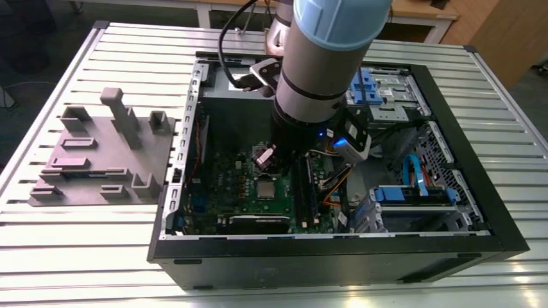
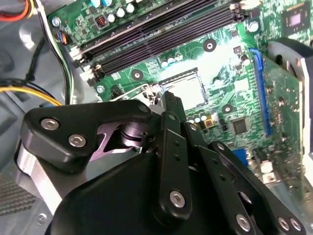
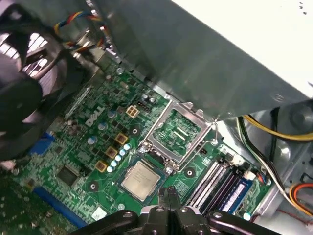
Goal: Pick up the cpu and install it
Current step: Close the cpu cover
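The cpu (image 3: 141, 179) sits in its socket on the motherboard (image 3: 93, 147), retention frame (image 3: 177, 129) open. The gripper (image 3: 168, 196) hovers just above, apparently clenched and empty; any descent should stay square over the chip.

In the second wrist view the gripper (image 2: 168, 105) body hides the cpu's (image 2: 188, 92) near edge.
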